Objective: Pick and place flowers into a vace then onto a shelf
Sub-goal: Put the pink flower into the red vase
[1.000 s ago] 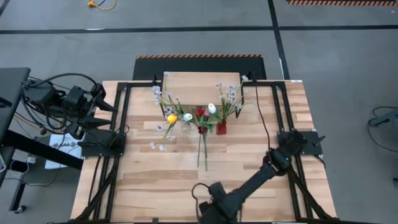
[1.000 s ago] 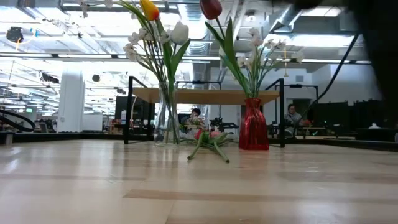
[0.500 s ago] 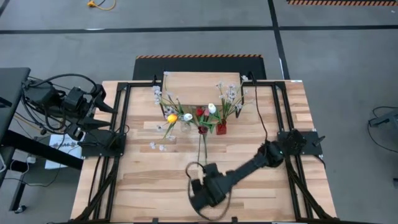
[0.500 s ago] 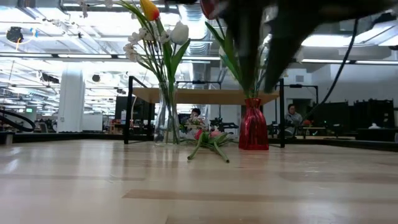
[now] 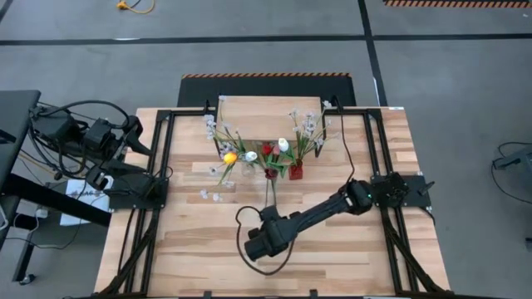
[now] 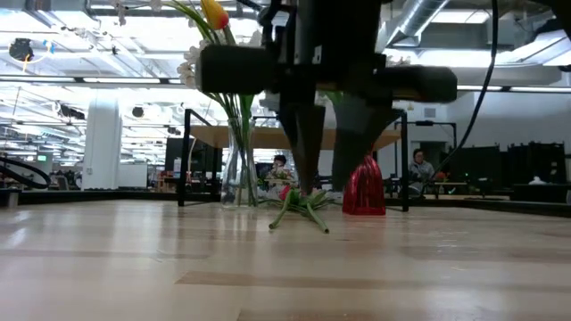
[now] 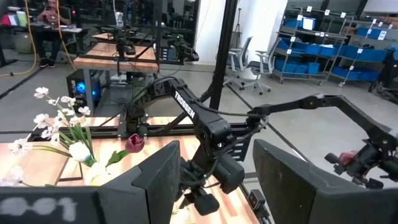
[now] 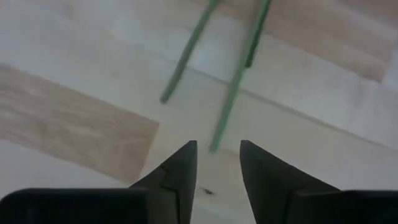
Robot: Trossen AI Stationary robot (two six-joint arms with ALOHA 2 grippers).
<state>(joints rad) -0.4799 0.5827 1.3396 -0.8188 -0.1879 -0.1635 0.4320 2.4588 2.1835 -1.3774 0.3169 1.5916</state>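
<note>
Right end effector (image 8: 217,165): fingers parted a little, nothing between them; it has swung in from the near counter edge over the last second, its fingers opening on the way, and now hangs just above the counter (image 5: 199,249).
Loose stems (image 8: 233,87): two green tulip stems lie flat on the counter directly ahead of the fingertips; the nearer cut end sits just beyond the gap between them, not yet inside it.
Blossom ends (image 6: 294,192): in the low view the pink and red heads of these loose flowers lie beyond the end effector, toward the vases.
Red vase (image 6: 363,187): upright beyond the end effector and slightly to one side, already holding flowers.
Clear glass vase (image 6: 238,169): upright beside the red one, holding a yellow tulip (image 6: 214,12) and white ones.
Shelf (image 5: 270,112): farther out, behind both vases; no vase stands on it yet.
Left end effector (image 7: 214,180): parked well apart at the counter's left edge, fingers partly open and empty.
Meaning for the task: the approach looks like the start of a stem pickup; a short advance and descent should bring a stem between the fingers.
</note>
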